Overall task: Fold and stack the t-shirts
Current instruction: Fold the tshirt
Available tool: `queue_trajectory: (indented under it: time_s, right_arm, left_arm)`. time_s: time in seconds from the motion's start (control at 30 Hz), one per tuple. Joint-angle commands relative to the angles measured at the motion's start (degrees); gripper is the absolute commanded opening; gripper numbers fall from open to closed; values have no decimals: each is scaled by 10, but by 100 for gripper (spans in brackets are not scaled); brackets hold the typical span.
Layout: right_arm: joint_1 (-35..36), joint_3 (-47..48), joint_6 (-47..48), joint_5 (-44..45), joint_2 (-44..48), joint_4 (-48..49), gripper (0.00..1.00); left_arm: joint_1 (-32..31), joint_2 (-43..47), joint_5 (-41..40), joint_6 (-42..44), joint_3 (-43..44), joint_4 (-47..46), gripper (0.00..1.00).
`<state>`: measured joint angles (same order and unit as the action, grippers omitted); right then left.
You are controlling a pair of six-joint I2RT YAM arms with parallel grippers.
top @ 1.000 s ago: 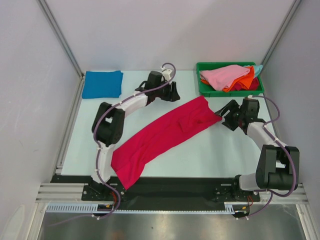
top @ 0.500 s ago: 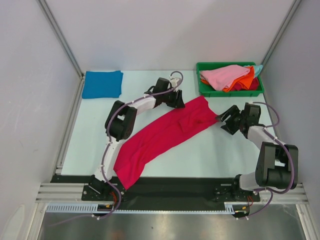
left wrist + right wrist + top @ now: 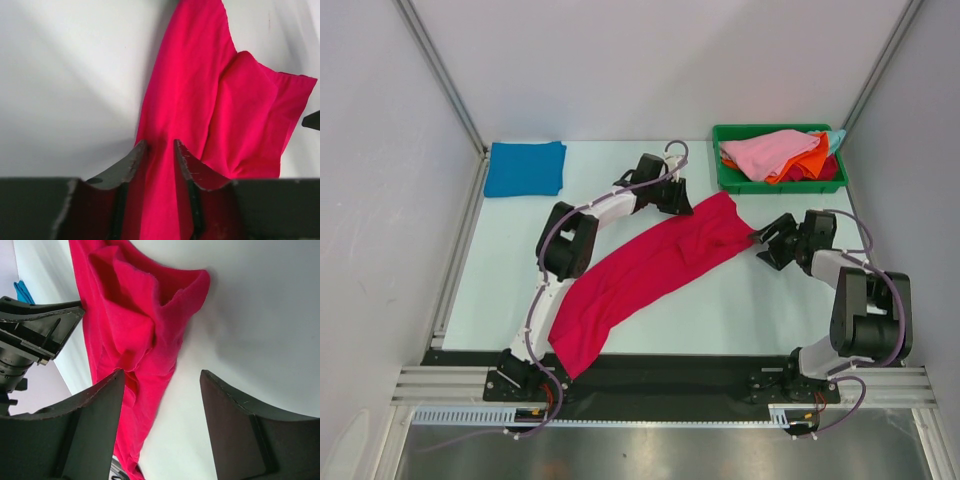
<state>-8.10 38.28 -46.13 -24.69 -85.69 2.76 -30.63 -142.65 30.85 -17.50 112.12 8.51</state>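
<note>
Limp crimson t-shirt (image 3: 640,270); left pincer (image 3: 159,143) narrowed astride its edge, perhaps pinching; right pincer (image 3: 162,374) wide, empty, corner ahead to grasp

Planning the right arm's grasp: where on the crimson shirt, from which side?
Probably its far right corner, coming in from the right, low over the table. The crimson shirt lies flat in a diagonal strip, and that corner points at the right gripper, open beside it.
</note>
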Motion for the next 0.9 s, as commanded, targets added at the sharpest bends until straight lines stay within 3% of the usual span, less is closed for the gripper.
queue_trajectory:
  time_s: [0.0,0.13,0.27,0.33,0.4,0.6,0.83,0.87]
  right_arm:
    - [3,7,-20,2,-19,34,67]
    - [21,7,-30,22,-34,51,67]
    - [34,13,-36,39,-44,55,67]
    - [39,16,-39,45,-48,59,67]
    - [46,20,-39,49,-55,58,67]
    - [57,25,-35,72,-72,43,63]
    - [73,67,-4,53,-133,55,32]
    - [76,74,2,48,-140,57,21]
  left_arm:
    - [-6,-13,10,-5,37,18,31]
    - [-2,-22,2,-6,53,25,20]
    - [2,-23,-10,-17,53,20,15]
    - [6,-24,-13,-21,55,19,5]
    - [8,-24,-16,-27,54,19,0]
    - [28,5,-33,-61,-3,-24,0]
    - [53,41,-18,-81,-59,-71,0]
    - [55,45,-18,-84,-67,-74,0]
